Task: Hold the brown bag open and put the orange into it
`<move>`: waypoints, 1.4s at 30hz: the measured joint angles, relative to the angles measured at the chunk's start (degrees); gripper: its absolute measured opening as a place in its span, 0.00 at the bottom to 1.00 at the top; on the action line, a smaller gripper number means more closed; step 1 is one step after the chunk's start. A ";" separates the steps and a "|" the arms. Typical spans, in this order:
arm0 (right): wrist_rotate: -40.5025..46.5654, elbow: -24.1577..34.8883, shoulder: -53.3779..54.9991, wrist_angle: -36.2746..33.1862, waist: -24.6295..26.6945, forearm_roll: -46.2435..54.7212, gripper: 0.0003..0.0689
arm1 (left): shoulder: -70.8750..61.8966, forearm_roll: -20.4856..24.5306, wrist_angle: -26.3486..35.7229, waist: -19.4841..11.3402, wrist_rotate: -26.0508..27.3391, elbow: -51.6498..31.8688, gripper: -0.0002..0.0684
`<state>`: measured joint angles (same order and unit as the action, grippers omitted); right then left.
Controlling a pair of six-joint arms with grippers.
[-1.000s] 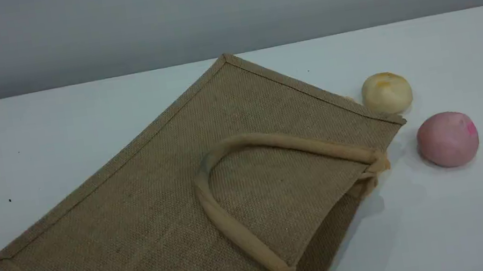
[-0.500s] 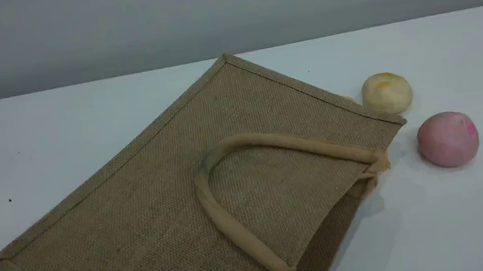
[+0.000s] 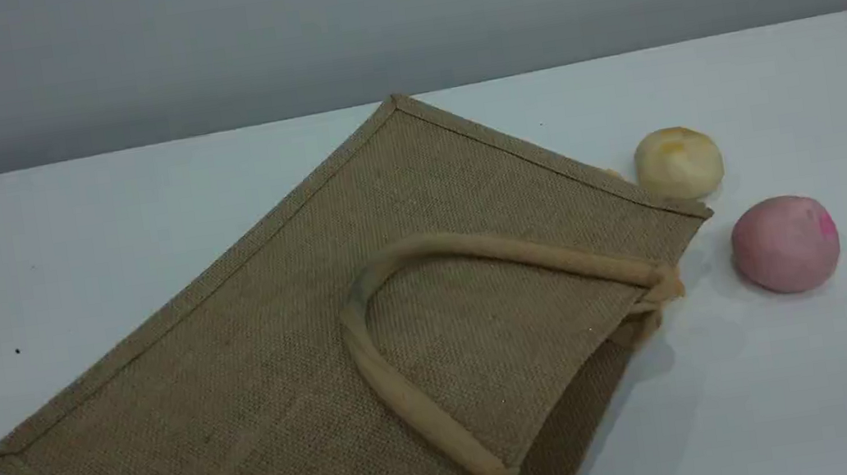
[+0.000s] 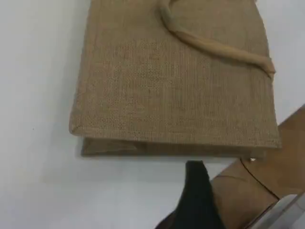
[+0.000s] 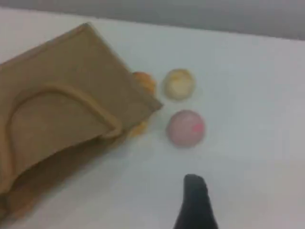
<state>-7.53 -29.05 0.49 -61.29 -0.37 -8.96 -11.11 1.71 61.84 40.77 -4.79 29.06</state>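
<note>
The brown bag (image 3: 283, 357) lies flat on the white table, its mouth toward the front right and slightly agape. One beige handle (image 3: 404, 393) rests on top of it. In the right wrist view, orange-coloured patches (image 5: 144, 82) peek out from behind the bag's (image 5: 62, 109) corner; I cannot tell whether they are the orange. Neither gripper shows in the scene view. My left fingertip (image 4: 196, 174) hovers just off the bag's (image 4: 176, 86) closed bottom edge. My right fingertip (image 5: 194, 188) hangs over bare table short of the pink ball. Nothing is held.
A cream-yellow ball (image 3: 678, 163) sits by the bag's far right corner, and a pink ball (image 3: 785, 245) lies to its front right. A brown wooden board (image 4: 267, 191) shows beyond the table's edge in the left wrist view.
</note>
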 joint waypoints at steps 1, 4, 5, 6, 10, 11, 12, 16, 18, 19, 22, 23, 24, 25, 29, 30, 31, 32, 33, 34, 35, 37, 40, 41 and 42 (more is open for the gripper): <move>0.00 0.00 -0.53 0.00 0.53 -0.06 0.64 | 0.00 -0.04 0.00 0.00 0.00 0.00 0.70; 0.00 -0.10 -0.55 -0.11 0.05 -0.10 0.64 | 0.00 -0.11 0.00 0.00 0.00 0.00 0.70; 0.00 -0.10 -0.55 -0.11 -0.34 -0.10 0.64 | 0.00 -0.17 0.00 0.00 0.00 0.00 0.70; 0.00 -0.10 -0.55 -0.11 -0.81 -0.10 0.64 | 0.00 -0.25 0.00 0.00 0.00 0.00 0.70; 0.00 -0.10 -0.49 -0.12 -1.52 -0.10 0.64 | 0.00 -0.30 0.02 -2.36 0.00 0.00 0.70; 0.00 -0.10 -0.49 -0.12 -1.52 -0.10 0.64 | 0.00 -0.30 0.02 -3.94 0.00 0.00 0.70; 0.00 -0.10 -0.49 -0.12 -1.52 -0.10 0.64 | 0.00 -0.30 0.02 -5.94 0.00 0.00 0.70; 0.00 -0.05 -0.49 -0.06 -1.52 -0.10 0.64 | 0.00 -0.30 0.02 -15.66 0.00 0.00 0.70; 0.00 -0.05 -0.49 -0.06 -1.52 -0.10 0.64 | 0.14 -0.30 0.02 -21.57 0.00 0.00 0.70; 0.00 -0.05 -0.49 -0.06 -1.52 -0.10 0.64 | 0.47 -0.30 0.02 -24.47 0.00 -0.05 0.70; 0.00 -0.05 -0.49 -0.06 -1.52 -0.10 0.64 | 2.03 -0.30 0.02 -31.71 0.00 -0.05 0.70; 0.00 -0.05 -0.49 -0.06 -1.52 -0.10 0.64 | 2.85 -0.30 0.02 -33.75 0.00 -0.05 0.70; 0.00 -0.05 -0.49 -0.06 -1.52 -0.10 0.64 | 3.56 -0.30 0.02 -35.19 0.00 -0.05 0.70; 0.00 -0.05 -0.49 -0.06 -1.52 -0.10 0.64 | 4.40 -0.30 0.02 -36.58 0.00 -0.05 0.70; 0.00 -0.05 -0.49 -0.01 -1.52 -0.10 0.64 | 7.42 -0.30 0.02 -37.87 0.00 -0.05 0.70; 0.00 -0.05 -0.49 -0.01 -1.52 -0.10 0.64 | 8.04 -0.30 0.02 -37.87 0.00 -0.05 0.70; 0.00 -0.05 -0.49 -0.01 -1.52 -0.10 0.64 | 8.59 -0.30 0.02 -37.87 0.00 -0.05 0.70; 0.00 -0.05 -0.49 -0.01 -1.52 -0.10 0.64 | 9.03 -0.30 0.02 -37.87 0.00 -0.05 0.70; 0.00 -0.05 -0.49 -0.01 -1.52 -0.10 0.64 | 9.51 -0.30 0.02 -37.87 0.00 -0.05 0.70; 0.00 -0.05 -0.49 -0.01 -1.52 -0.10 0.64 | 10.00 -0.30 0.02 -37.87 0.00 -0.05 0.70; 0.00 -0.05 -0.49 -0.01 -1.52 -0.10 0.64 | 10.46 -0.30 0.02 -37.87 0.00 -0.05 0.70; 0.00 -0.05 -0.49 -0.01 -1.52 -0.10 0.64 | 11.17 -0.30 0.07 -37.81 0.00 -0.05 0.70; 0.00 -0.05 -0.49 -0.01 -1.52 -0.05 0.64 | 11.17 -0.30 0.07 -37.81 0.00 -0.05 0.70; 0.00 -0.05 -0.49 -0.01 -1.52 -0.05 0.64 | 11.17 -0.30 0.07 -37.81 0.00 -0.05 0.70; 0.00 -0.05 -0.49 -0.01 -1.52 -0.05 0.64 | 11.17 -0.30 0.07 -37.81 0.00 -0.05 0.70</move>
<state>-7.53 -29.10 0.00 -61.31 -1.90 -9.01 0.06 1.40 61.91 2.95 -4.79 29.01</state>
